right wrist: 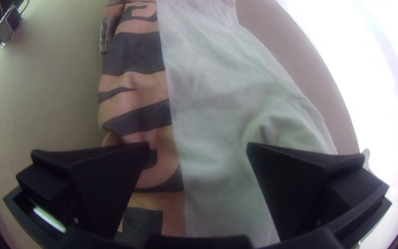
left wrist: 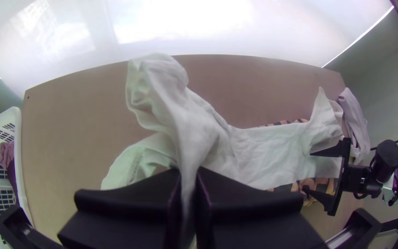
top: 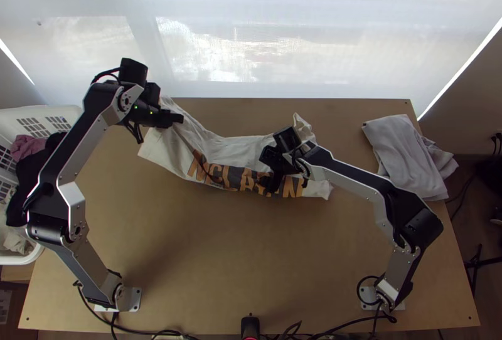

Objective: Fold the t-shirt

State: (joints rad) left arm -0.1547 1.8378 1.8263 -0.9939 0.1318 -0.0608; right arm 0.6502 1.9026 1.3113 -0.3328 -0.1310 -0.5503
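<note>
At the near edge of the light wooden table [top: 219, 265] stands a small black device [top: 250, 326], between the mounting plates of the two arms. Farther in, the right gripper [top: 271, 174] is over the right part of the t-shirt [top: 226, 145], its two fingers spread wide apart with nothing pinched between them; whether they touch the cloth I cannot tell. The shirt lies lengthwise from left to right across the far half, folded over and wrinkled, with a band of orange and dark print along its near side. To the left, partly off the table's side, is a white basket [top: 41, 111] of clothes; to the far right rests a loosely folded grey cloth [top: 405, 152]. At the far left, the left gripper [top: 178, 118] is closed on a gathered strip at the shirt's left end. Beyond the table's far edge hangs a bright white sheet [top: 219, 51].
</note>
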